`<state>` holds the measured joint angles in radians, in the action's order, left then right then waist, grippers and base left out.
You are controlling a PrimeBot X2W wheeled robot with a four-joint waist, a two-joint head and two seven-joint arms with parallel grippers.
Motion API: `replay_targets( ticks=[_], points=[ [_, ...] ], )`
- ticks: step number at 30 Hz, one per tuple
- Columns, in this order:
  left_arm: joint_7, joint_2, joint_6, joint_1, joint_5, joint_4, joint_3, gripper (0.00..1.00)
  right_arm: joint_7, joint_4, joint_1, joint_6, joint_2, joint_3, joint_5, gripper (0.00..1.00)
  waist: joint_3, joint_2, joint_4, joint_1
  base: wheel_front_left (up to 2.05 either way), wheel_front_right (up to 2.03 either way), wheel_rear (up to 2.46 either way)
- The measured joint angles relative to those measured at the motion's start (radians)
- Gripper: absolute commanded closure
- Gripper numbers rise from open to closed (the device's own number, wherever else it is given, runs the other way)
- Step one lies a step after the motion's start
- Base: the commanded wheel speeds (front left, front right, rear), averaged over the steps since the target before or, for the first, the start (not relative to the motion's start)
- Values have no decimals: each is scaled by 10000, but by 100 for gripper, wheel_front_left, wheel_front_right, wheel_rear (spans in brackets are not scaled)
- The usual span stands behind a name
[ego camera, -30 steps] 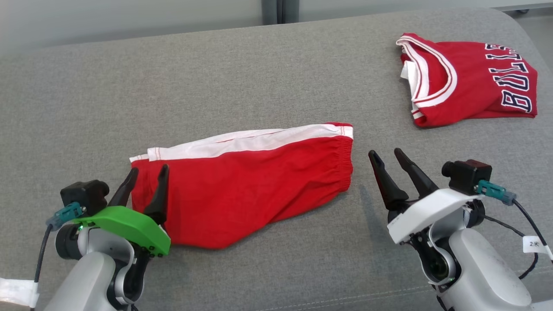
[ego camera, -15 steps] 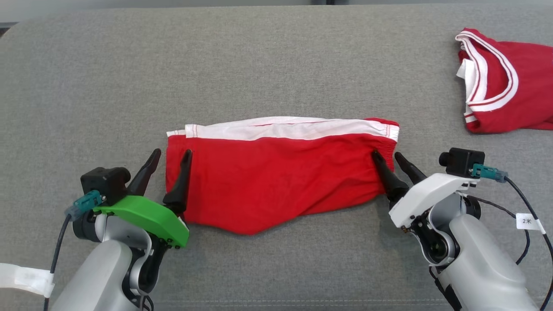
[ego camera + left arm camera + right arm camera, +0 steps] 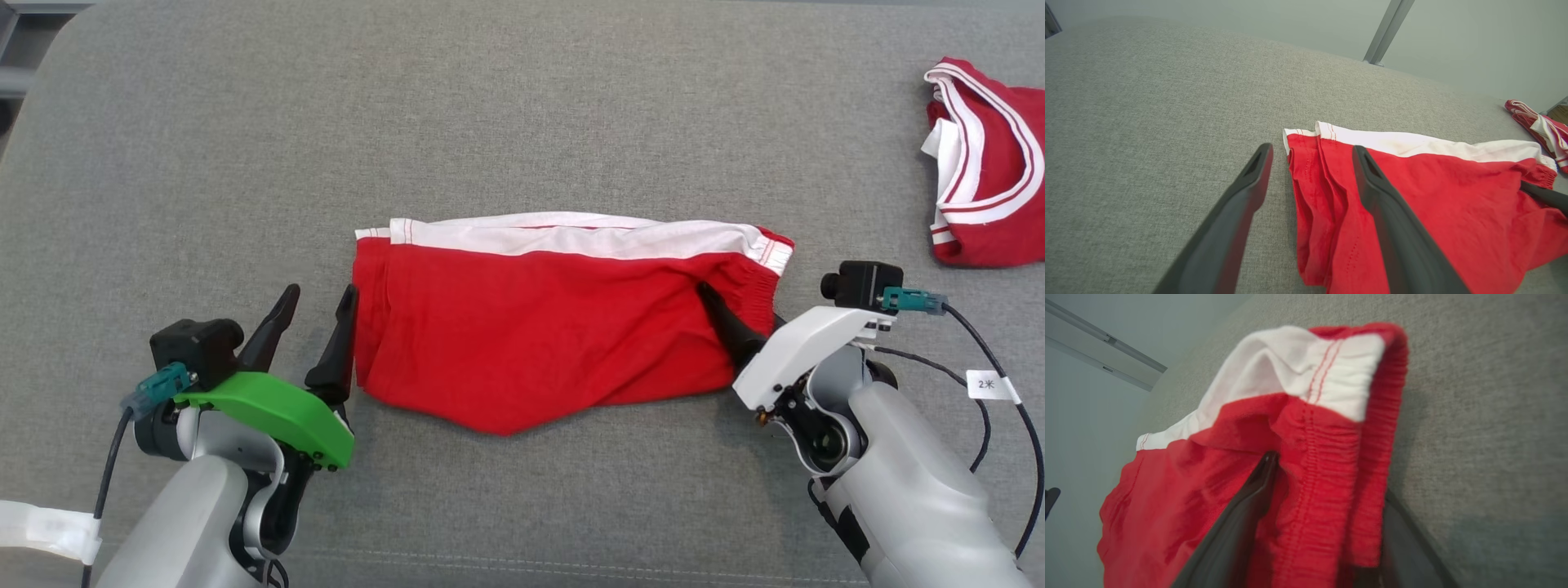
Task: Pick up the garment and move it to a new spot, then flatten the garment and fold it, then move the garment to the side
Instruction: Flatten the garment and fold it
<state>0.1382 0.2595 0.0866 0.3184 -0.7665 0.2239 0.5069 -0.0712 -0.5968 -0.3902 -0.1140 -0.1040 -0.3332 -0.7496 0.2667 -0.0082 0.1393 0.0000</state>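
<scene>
In the head view, the red shorts (image 3: 555, 335) are seen lying flat in the middle of a grey cushion (image 3: 522, 122), with a white band along their far edge and the waistband (image 3: 755, 282) at their right end. The left gripper (image 3: 321, 292) is held open at the left end of the shorts, its right finger just beside the leg hem and its left finger over bare cushion. The right gripper (image 3: 739, 306) is placed at the right end. One dark finger lies on top of the red cloth near the waistband, while the other is hidden by the cloth. A red jersey (image 3: 992, 188) with white trim is seen at the far right, well apart from the shorts.

In the left wrist view, the left gripper (image 3: 1311, 149) is shown with its fingers spread wide. The hem of the red shorts (image 3: 1453, 192) is straddled, one finger over cloth and one over cushion. The red jersey (image 3: 1539, 126) is visible at the far right.

In the right wrist view, the right gripper (image 3: 1329, 475) is shown open, with the gathered waistband (image 3: 1367, 457) standing between its two parted fingers. The cloth is not pinched.
</scene>
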Motion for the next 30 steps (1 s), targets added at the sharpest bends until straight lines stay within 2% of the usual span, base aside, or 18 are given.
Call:
replay_targets(
  ticks=[10,17,22,26,30],
  points=[
    [211,6,2,-69,0,142,-157,0,290,-293,-114,-23,6,-163,71,100,-341,0,-179,0,0,0,0],
    [228,-19,2,-128,0,155,-113,0,635,-385,-114,-88,-974,163,205,100,-681,1,-401,0,0,0,0],
    [305,-245,0,-178,-6,150,36,0,608,-462,-103,-88,-1501,320,217,100,-960,0,-445,0,0,0,0],
    [303,-280,-2,-309,-33,146,105,0,71,-437,-77,-88,-1358,213,-65,100,-1137,0,-363,0,0,0,0],
    [303,-330,-2,-411,-44,150,127,0,-573,-253,-58,-90,-690,2,-708,100,-1249,0,-193,0,0,0,0]
  ],
)
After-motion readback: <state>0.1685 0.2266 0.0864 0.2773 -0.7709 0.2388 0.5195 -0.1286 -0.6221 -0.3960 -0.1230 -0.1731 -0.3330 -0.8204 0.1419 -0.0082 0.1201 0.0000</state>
